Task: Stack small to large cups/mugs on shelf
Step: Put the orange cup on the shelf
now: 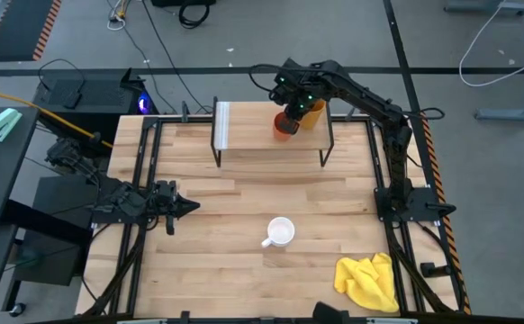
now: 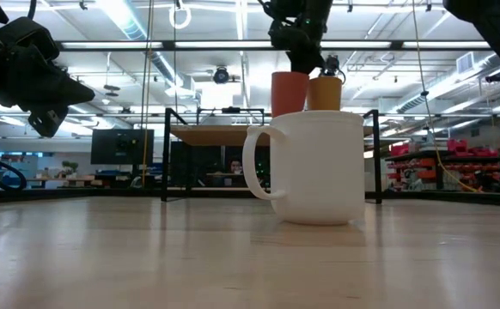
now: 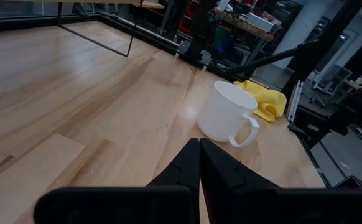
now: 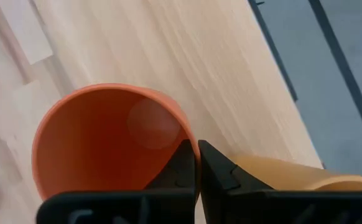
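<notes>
The light-wood shelf stands at the table's far edge. On its right part are a red-orange cup and a yellow-orange tumbler, side by side; both also show in the low view, the cup and the tumbler. My right gripper is above them, shut on the red-orange cup. A white mug stands upright on the table's middle, its handle toward the left. My left gripper is shut and empty at the table's left, pointing at the mug. My right gripper pinches the red-orange cup's rim on the side next to the tumbler, one finger inside the cup and one outside. The fingers come from above, pointing down. The cup stays upright, mouth up; whether its bottom stands on the shelf, I cannot tell.
A crumpled yellow cloth lies at the table's near right corner. The shelf's left part, by its whitish strip, is bare wood. Black frame rails run along the table's left and right edges.
</notes>
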`<state>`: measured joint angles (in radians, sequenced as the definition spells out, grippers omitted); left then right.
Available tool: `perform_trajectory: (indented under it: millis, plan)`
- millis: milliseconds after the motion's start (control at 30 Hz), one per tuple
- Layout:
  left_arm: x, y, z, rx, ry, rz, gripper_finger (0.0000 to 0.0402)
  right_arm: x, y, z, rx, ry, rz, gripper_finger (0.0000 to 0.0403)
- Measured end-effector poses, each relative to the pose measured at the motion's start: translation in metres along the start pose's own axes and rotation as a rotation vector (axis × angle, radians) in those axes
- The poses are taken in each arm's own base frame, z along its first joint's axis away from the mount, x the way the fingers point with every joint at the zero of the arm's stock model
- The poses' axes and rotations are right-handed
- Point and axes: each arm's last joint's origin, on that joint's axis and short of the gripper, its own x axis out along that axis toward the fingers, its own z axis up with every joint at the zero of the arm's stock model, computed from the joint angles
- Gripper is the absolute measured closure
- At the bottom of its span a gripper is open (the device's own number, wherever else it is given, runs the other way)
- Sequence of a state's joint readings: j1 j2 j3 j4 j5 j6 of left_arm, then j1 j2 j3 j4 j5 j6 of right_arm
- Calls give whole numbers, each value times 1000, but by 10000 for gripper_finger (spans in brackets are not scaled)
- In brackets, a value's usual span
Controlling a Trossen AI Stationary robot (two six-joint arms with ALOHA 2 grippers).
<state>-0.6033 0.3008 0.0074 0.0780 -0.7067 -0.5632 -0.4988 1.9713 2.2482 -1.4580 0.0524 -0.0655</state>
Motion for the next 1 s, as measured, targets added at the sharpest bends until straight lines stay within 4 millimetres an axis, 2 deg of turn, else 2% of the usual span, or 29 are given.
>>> perform_trajectory:
  millis: [233,1000]
  plan:
    - [0,0,0,1,0,0,379,0,-4,0,-1,-7,-6,396]
    - [0,0,0,1,0,0,384,7,-3,0,-4,8,6,391]
